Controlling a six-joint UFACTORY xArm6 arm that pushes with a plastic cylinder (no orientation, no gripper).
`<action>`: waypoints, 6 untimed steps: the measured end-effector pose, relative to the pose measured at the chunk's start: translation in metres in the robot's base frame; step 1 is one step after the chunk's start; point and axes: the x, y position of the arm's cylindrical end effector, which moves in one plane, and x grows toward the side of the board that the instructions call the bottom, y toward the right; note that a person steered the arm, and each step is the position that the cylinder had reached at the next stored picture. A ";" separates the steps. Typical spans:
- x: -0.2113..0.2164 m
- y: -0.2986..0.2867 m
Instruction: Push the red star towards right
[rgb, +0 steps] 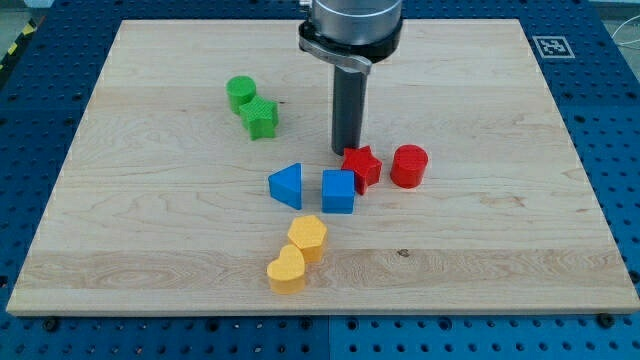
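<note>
The red star (363, 166) lies near the middle of the wooden board. A red cylinder (409, 166) stands just to its right, with a small gap. A blue cube (338, 191) touches the star at its lower left. My tip (345, 151) is down at the star's upper left edge, touching or nearly touching it. The dark rod rises from there to the arm at the view's top.
A blue triangle (287, 185) lies left of the blue cube. A green cylinder (241, 93) and a green star (260, 118) sit at upper left. Two yellow blocks (308, 237) (287, 270) lie below the centre. The board's edge (590, 200) runs down the right.
</note>
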 end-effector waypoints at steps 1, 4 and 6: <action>0.002 -0.012; 0.039 -0.006; 0.039 0.024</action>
